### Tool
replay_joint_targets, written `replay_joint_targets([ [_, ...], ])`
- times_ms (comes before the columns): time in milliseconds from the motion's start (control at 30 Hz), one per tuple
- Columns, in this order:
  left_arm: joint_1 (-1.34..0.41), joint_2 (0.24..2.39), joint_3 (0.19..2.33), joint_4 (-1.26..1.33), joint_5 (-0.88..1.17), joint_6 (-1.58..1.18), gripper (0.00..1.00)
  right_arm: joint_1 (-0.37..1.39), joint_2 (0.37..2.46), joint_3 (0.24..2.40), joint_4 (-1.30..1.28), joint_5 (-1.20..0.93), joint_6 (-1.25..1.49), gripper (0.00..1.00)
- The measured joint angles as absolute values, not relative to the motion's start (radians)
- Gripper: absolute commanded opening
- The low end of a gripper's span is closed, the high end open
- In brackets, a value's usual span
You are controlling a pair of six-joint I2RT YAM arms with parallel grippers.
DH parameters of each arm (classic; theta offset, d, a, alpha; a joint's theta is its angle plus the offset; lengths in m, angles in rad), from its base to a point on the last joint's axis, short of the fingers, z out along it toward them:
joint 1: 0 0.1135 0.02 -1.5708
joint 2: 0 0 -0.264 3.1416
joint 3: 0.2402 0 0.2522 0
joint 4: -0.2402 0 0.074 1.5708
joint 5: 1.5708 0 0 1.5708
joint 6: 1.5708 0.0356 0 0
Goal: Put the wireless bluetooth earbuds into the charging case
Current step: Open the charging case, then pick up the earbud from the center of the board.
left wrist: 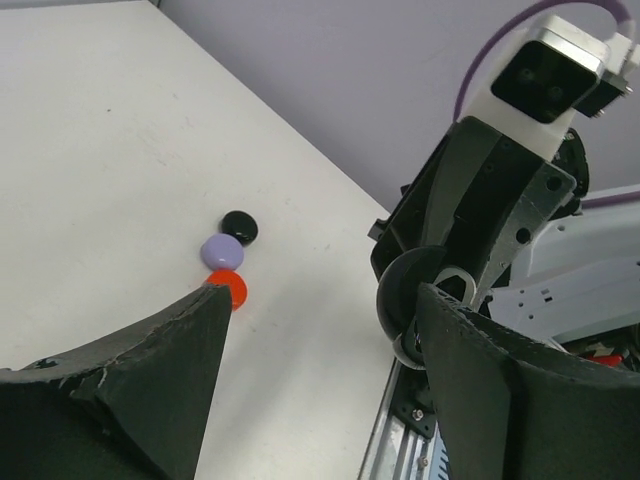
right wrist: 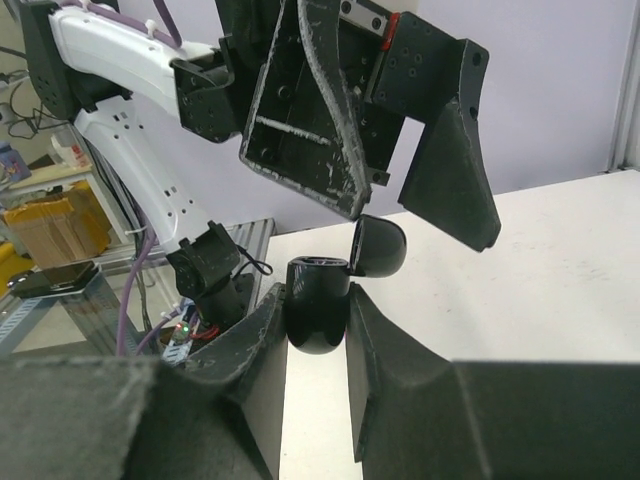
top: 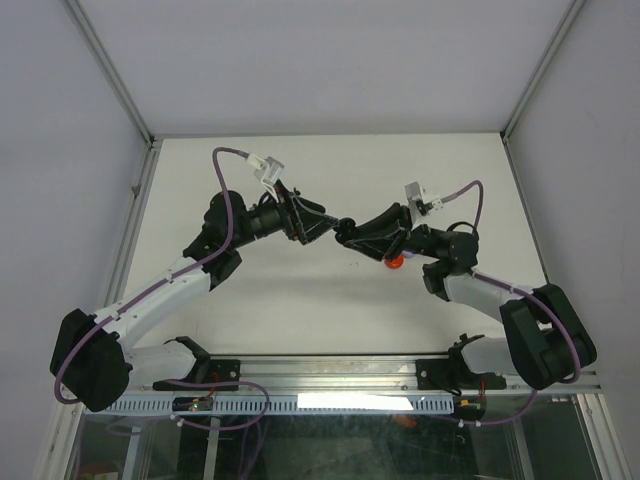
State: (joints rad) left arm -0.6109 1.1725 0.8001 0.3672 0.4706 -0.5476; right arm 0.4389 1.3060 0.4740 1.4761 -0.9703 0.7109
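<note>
**Our grippers meet tip to tip**

We reach our left arm and right arm inward, elbows bent, wrists turned toward each other. Our left gripper has its fingers spread wide, nothing between them. Just below them, our right gripper is pinched tight on the charging case.

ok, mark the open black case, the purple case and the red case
open black case (right wrist: 318, 320): right wrist view, on its rounded body below the lid.
purple case (left wrist: 222, 251): left wrist view, centre of its top.
red case (left wrist: 232, 288): left wrist view, on its visible top.
</note>
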Motion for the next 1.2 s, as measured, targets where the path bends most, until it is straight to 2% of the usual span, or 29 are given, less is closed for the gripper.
replay_joint_targets([
  [200,-0.6,1.172,0.818,0.249,0.374,-0.535,0.78,0.425,1.267,0.407,1.411,-0.94,0.577,0.0],
  [367,-0.6,1.199,0.87,0.095,0.226,-0.513,0.77,0.422,1.138,0.385,1.197,-0.867,0.389,0.0],
  [500,-0.598,1.288,0.942,-0.011,0.112,-0.498,0.77,0.421,1.037,0.381,1.038,-0.793,0.252,0.0],
  [733,-0.587,1.511,1.078,-0.168,-0.035,-0.474,0.75,0.42,0.986,0.349,0.9,-0.714,0.15,0.0],
  [1000,-0.58,1.783,1.279,-0.322,-0.15,-0.434,0.65,0.42,0.96,0.337,0.832,-0.68,0.112,0.0],
  [1200,-0.58,1.917,1.4,-0.41,-0.194,-0.406,0.54,0.42,0.944,0.329,0.804,-0.664,0.098,0.0],
])
